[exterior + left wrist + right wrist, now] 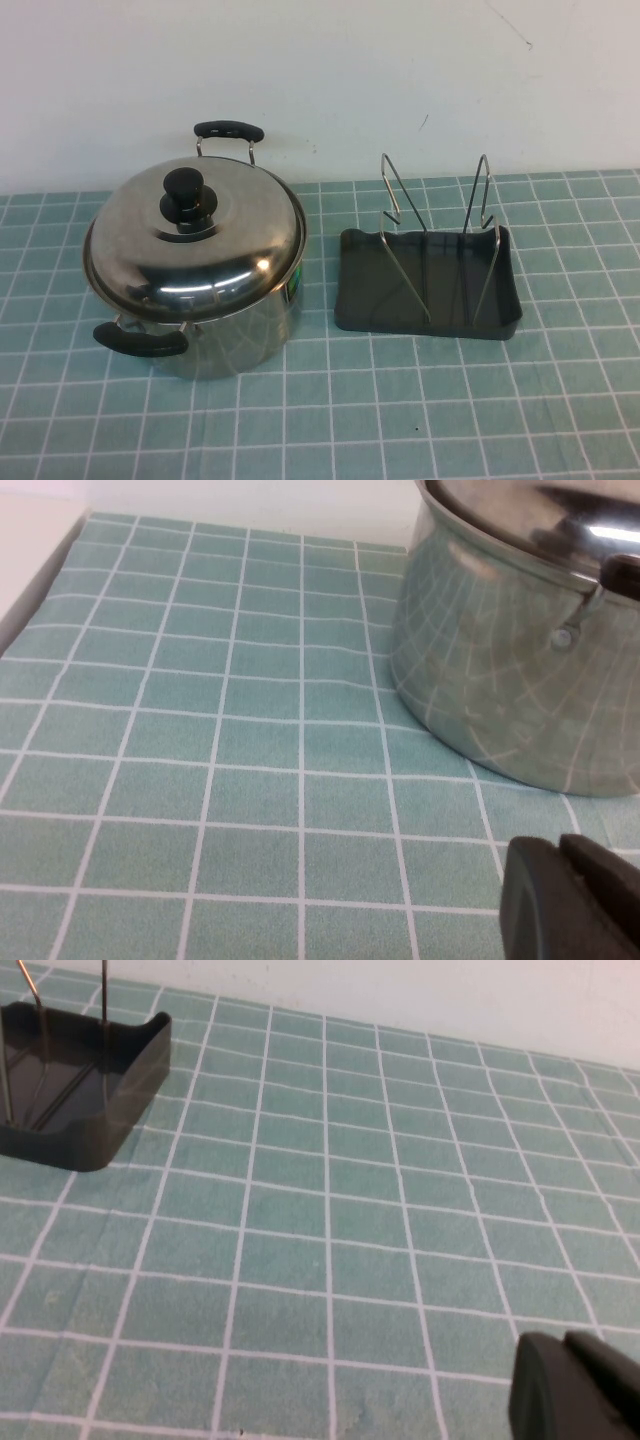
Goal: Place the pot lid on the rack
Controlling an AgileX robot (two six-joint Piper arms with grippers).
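Left gripper [570, 900]: only a dark finger piece shows at the lower right corner of the left wrist view, low over the green grid mat [230, 760]; cannot tell its grip state. Right gripper [575, 1390]: same, dark piece at the lower right corner of the right wrist view; cannot tell. Neither gripper shows in the high view.

High view, left of centre: steel pot [230, 330] with two black handles, one at the near left, one at the far side. Pot lid [195, 240] sits closed on the pot, black knob [183, 195] up.

Right of centre: rack [430, 290], dark tray just beside the pot, not touching; wire uprights [400, 200] rise toward the far edge. White wall [320, 70] fills the upper frame.
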